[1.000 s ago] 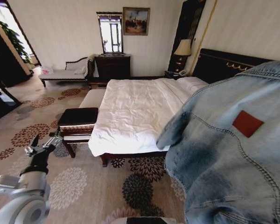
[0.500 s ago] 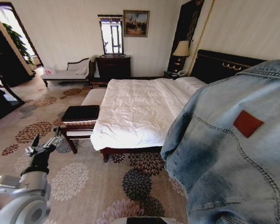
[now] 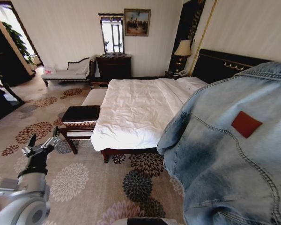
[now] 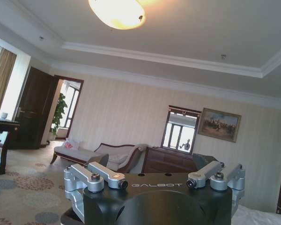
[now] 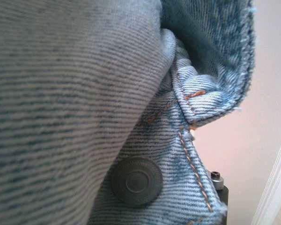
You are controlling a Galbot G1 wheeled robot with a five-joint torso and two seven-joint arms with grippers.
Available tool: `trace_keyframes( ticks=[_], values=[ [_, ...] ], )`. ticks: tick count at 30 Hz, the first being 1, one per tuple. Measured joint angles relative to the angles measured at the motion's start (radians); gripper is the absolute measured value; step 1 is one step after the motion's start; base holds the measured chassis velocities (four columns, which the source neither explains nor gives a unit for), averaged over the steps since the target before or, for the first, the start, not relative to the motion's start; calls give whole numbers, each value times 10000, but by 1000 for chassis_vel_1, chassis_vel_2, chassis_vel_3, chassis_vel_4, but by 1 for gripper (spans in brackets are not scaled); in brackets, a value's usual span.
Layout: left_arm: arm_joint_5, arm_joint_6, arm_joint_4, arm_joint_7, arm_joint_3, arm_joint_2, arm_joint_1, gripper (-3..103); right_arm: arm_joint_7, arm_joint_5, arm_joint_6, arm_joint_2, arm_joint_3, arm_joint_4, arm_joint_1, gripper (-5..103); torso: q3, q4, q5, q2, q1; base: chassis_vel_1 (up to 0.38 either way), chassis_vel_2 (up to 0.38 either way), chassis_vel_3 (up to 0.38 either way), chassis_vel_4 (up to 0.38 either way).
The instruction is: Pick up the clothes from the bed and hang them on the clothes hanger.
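The clothes (image 3: 225,150), a light-blue denim jacket with a red patch, hang raised in the air on the right of the head view, off the bed (image 3: 136,108). My right gripper (image 5: 219,190) is shut on the clothes and mostly buried under the denim (image 5: 75,108). Its wrist view looks onto a collar seam and a metal button. At the lower left, over the carpet, my left gripper (image 3: 41,143) points forward, open with nothing in it (image 4: 154,176). The white quilt lies bare. The clothes hanger is out of view.
A dark-cushioned stool (image 3: 79,115) and a white bench (image 3: 93,97) stand at the bed's foot. A chaise (image 3: 68,72), a dresser (image 3: 113,66) and a bedside lamp (image 3: 183,48) line the far wall. Dark furniture (image 3: 0,93) stands at the left. Patterned carpet (image 3: 84,178) stretches open in front.
The camera has shifted slightly, so the room sits a little differently in the picture. The jacket stays held up, swaying a bit. My left gripper has drifted slightly left.
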Motion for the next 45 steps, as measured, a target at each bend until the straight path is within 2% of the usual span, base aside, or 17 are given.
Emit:
trace_keyframes(
  ticks=[16,45],
  values=[
    [148,-359,0,73,17,-37,-5,100,-55,1,25,45,-64,-46,52,16,1,2,0,-1,6,0,0,0,0],
    [136,-314,0,66,90,-36,-57,100,-151,1,65,74,-119,-128,75,16,1,0,0,-1,6,-79,-81,-83,-84]
  ],
)
